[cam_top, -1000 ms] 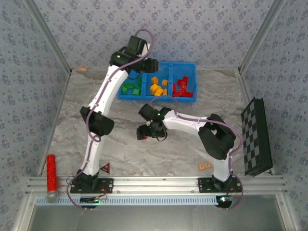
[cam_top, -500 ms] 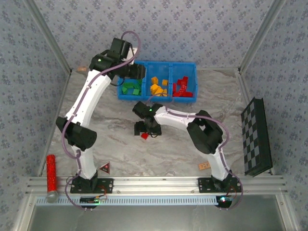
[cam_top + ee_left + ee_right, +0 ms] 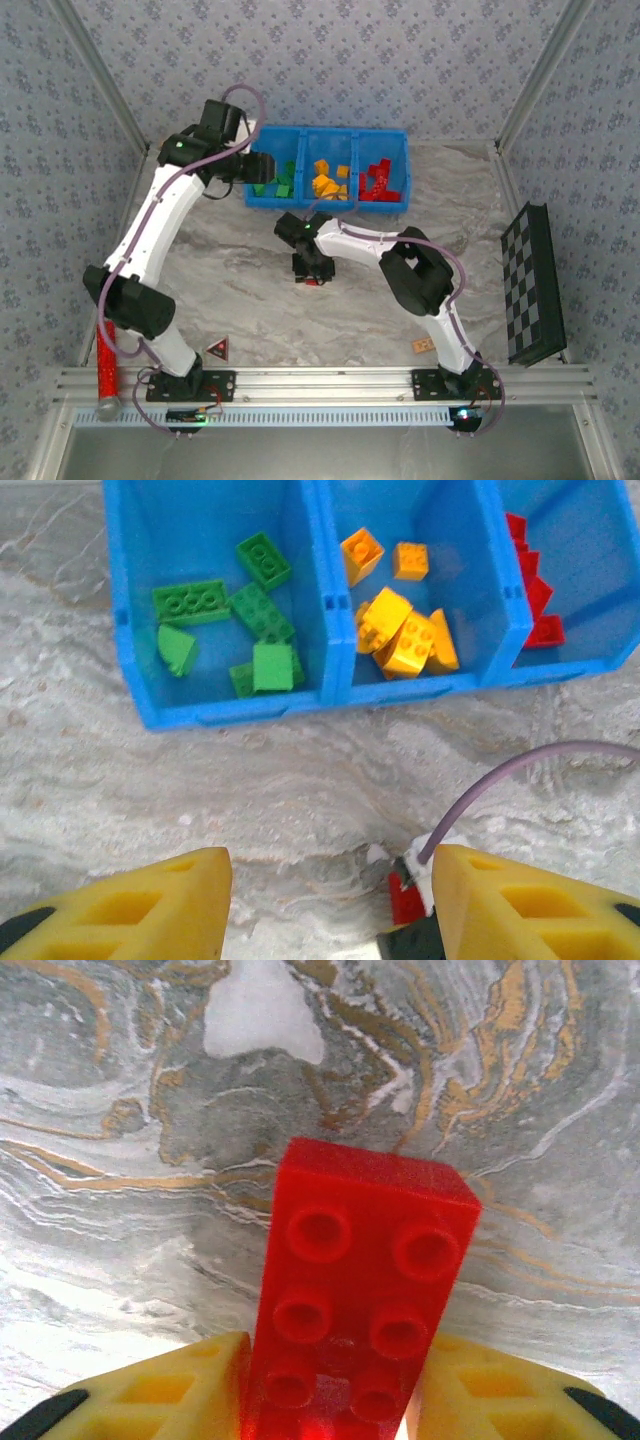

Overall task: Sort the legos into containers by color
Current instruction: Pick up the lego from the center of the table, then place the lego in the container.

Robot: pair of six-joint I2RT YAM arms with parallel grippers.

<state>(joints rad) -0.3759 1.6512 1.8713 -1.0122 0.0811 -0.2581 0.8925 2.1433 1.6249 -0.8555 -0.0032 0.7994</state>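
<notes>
The red brick is hard, light, glossy plastic: stiff enough to squeeze firmly but slick, so its 2 flat long sides are the place to hold. The right tool is closed on those sides, the brick jutting forward out of its grip, low at the table just on the near side of the blue bin. The left tool hangs spread wide and empty by the bin's left end.
</notes>
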